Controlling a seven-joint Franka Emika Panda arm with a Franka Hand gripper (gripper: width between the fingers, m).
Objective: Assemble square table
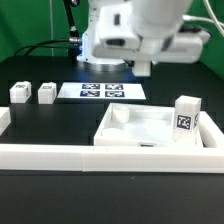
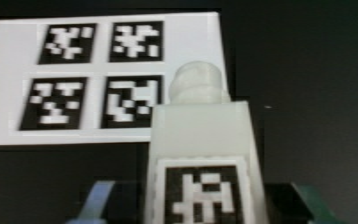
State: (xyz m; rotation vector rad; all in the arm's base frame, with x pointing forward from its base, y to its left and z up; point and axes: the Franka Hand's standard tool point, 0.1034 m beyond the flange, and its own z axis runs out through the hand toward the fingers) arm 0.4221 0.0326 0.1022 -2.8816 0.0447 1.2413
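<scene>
Gripper (image 2: 202, 205) clamped narrow on held leg (image 2: 202, 150), away from tabletop (image 1: 150, 137). Corner leg (image 1: 185, 112) stands at tabletop's rim, attachment unclear. Loose legs (image 1: 20, 93) well apart from tabletop. Most assembly left.

In the wrist view, cuts off the dark fingers (image 2: 105, 200) of the gripper (image 2: 201, 197) and the held white tagged leg block (image 2: 202, 140) at the picture's edge, its tag blurred. Cannot clearly make out that gripper's fingers in the exterior view. Loses the upper part of the white robot arm (image 1: 135, 30) past that view's top edge. Crops a white piece (image 1: 3, 118) at its left edge. Cannot read the tags on two small white leg blocks (image 1: 20, 93) (image 1: 46, 93): too small
</scene>
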